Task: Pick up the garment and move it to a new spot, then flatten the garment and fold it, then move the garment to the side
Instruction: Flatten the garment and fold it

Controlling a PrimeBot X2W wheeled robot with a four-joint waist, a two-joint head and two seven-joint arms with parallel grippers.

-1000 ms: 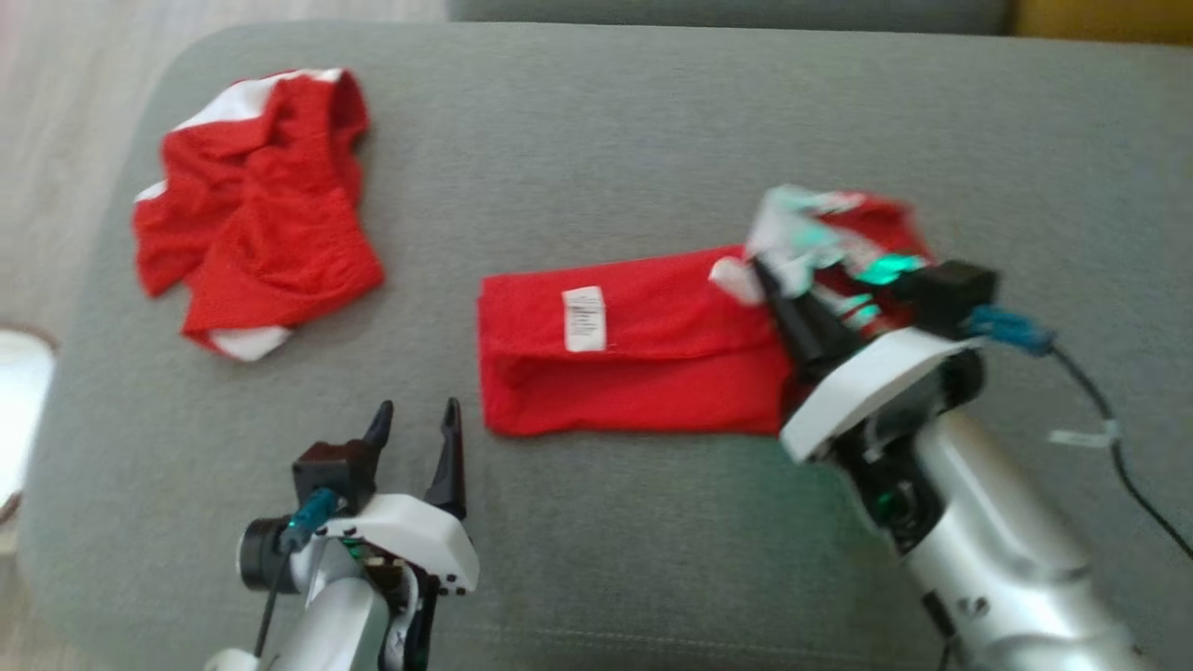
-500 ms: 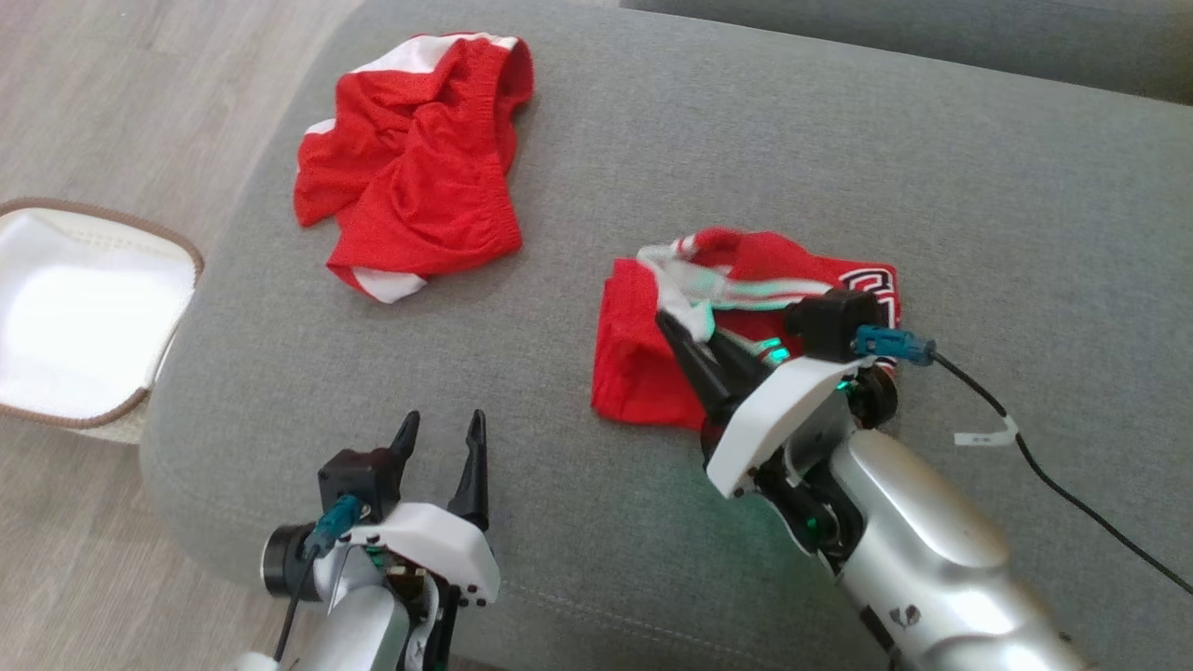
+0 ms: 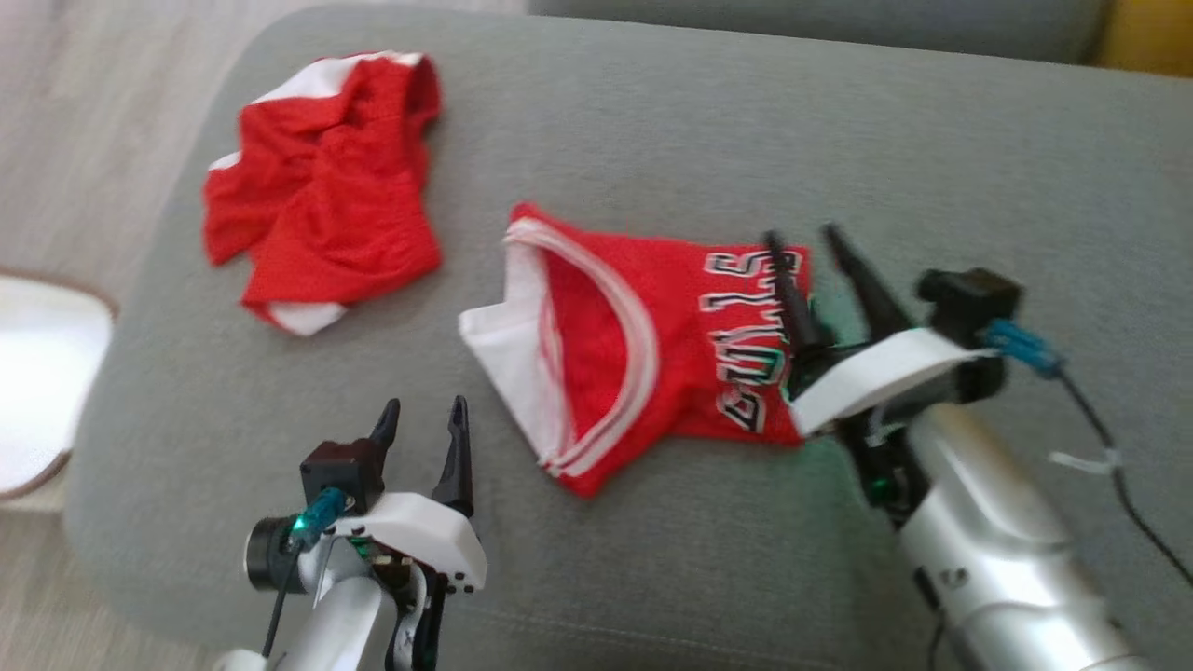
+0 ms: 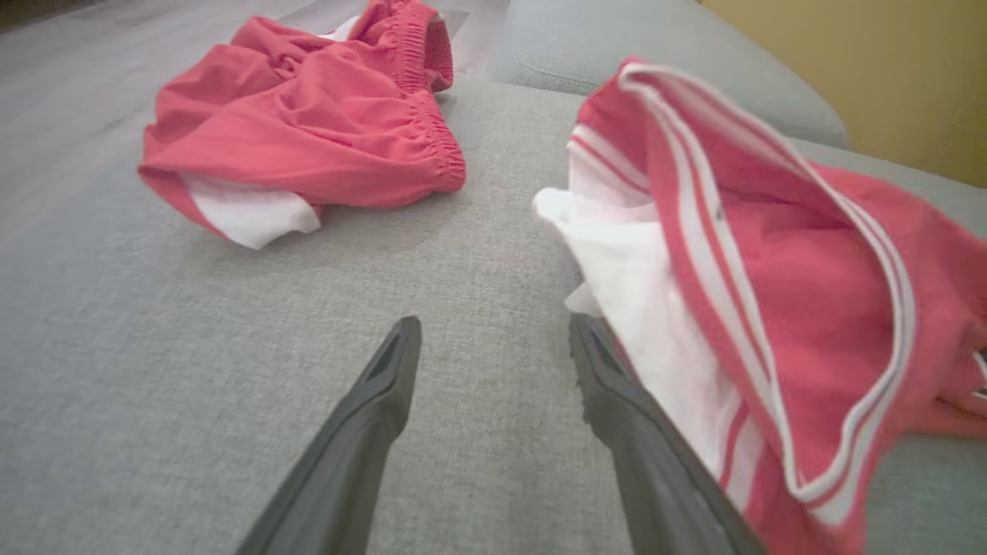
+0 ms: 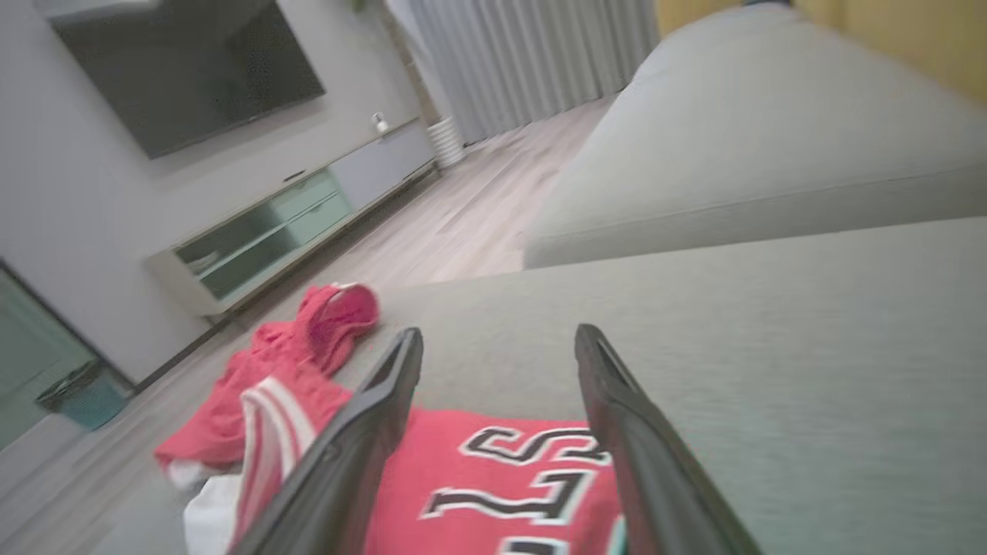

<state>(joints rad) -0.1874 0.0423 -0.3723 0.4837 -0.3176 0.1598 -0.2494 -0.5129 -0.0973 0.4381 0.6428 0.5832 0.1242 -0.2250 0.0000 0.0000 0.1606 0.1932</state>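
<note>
Grey fabric sofa cushion (image 3: 652, 140) carries everything. Nearest, at the head view's lower left, the left gripper (image 3: 423, 404) hovers empty with its fingers apart. Mid-frame lies the red basketball jersey with white striped trim (image 3: 643, 373), lettering up. The right gripper (image 3: 802, 235), pinched on the jersey's edge a moment ago, now stands spread above the lettered end, so the garment is released. That probably ends a fold, though flattening looks unfinished: the left wrist view shows the striped neckline (image 4: 686, 185) arching off the cushion, which the head view hides. Farther, at upper left, crumpled red shorts (image 3: 322, 196) lie apart.
</note>
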